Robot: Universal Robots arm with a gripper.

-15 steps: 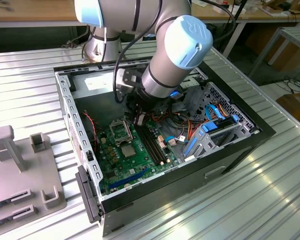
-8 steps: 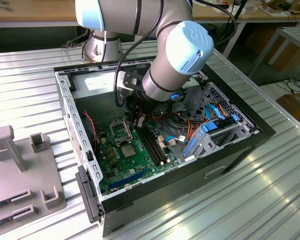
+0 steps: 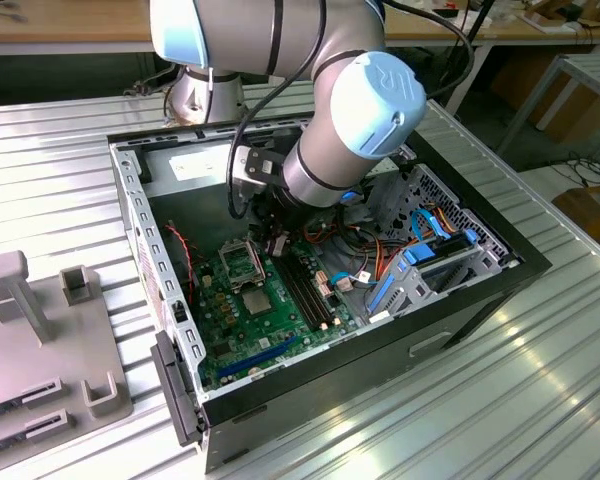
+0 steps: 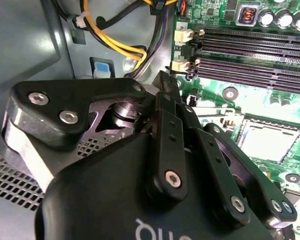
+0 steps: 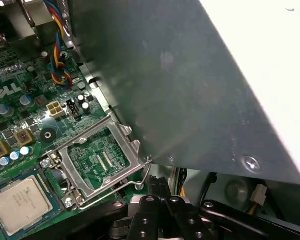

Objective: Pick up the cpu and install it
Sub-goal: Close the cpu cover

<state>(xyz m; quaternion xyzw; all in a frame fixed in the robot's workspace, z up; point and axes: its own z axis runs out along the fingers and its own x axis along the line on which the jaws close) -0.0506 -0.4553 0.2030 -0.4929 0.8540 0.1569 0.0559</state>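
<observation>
Black gripper (image 4: 166,100) closed — cpu (image 5: 19,205) on green motherboard (image 3: 270,310).

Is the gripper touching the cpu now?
Apart. In the first wrist view, the gripper sits clear of the cpu, with a plain gap between them.

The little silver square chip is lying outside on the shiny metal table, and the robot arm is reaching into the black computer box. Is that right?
Not quite. The small flat silver-grey square chip is not out on the ribbed metal table. It lies inside the black computer case, on the green circuit board, as the exterior view shows. The robot arm does reach into the case.
</observation>
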